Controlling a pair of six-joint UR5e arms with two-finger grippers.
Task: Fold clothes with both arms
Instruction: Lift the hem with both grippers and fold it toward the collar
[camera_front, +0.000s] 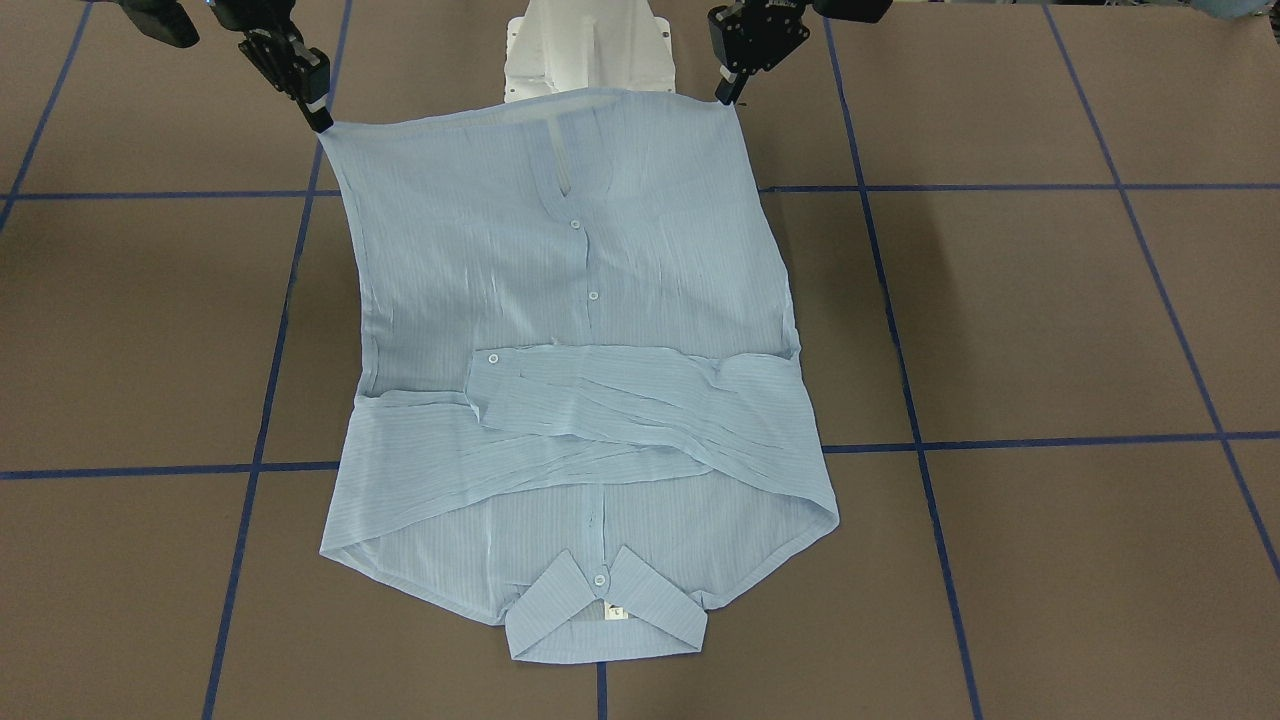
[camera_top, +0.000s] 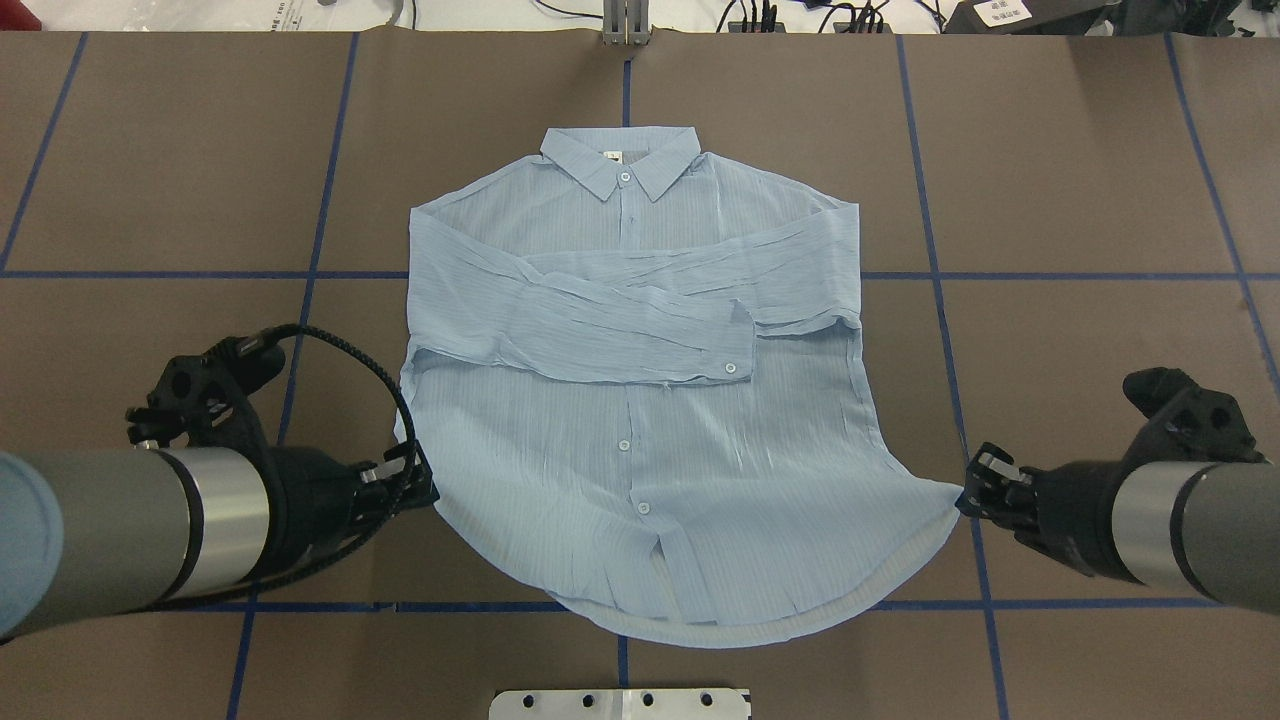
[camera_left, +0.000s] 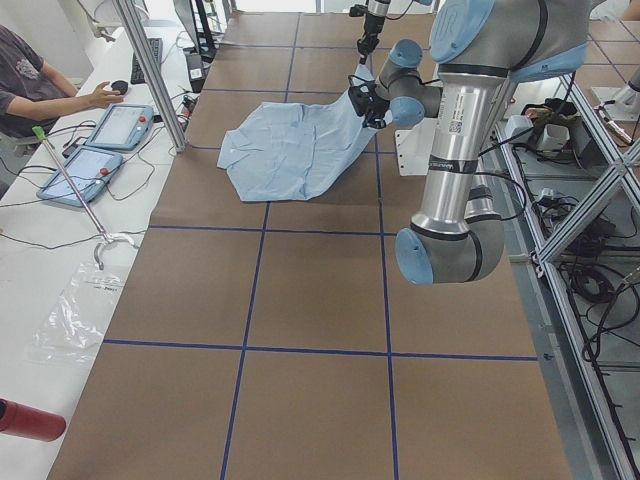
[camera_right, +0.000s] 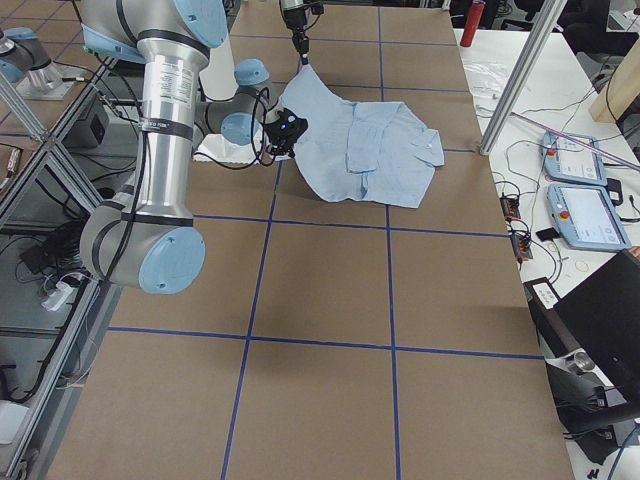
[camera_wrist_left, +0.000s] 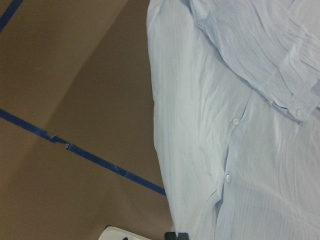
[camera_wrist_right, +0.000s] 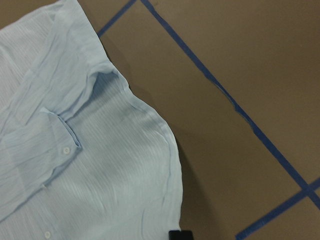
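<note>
— Collar (camera_front: 605, 620) first: it sits at six o'clock in the front-facing view, flat, its two points spread, with the white neck label (camera_front: 617, 612) showing between them.

— And the shirt (camera_front: 580, 290) as a whole?

— It lies front up and buttoned on the middle of the brown worktop (camera_front: 1050, 320), collar end away from the robot. Both sleeves (camera_front: 640, 400) are folded across the chest, one over the other. One cuff (camera_front: 493, 357), its button showing, ends toward nine o'clock of the shirt's middle.

— What about the hem (camera_front: 620, 95)?

— It's at twelve o'clock, on the robot's side. The side views show that end raised off the worktop, while the collar half lies flat. The edge bows in a slack curve between its two corners.

— Who has the corners?

— The right pincer (camera_front: 318, 118) is at eleven o'clock, its fingers pressed together on the cloth of that corner. The left pincer (camera_front: 728, 95) is at one o'clock, pinched onto the other corner in the same way. Each arm reaches in from its own side.

— And farther out?

— Blue tape lines (camera_front: 1000, 440) cross the worktop in a grid, and some of them run under the shirt. The white pedestal base (camera_front: 590, 50) stands at twelve o'clock, just behind the lifted hem.
</note>
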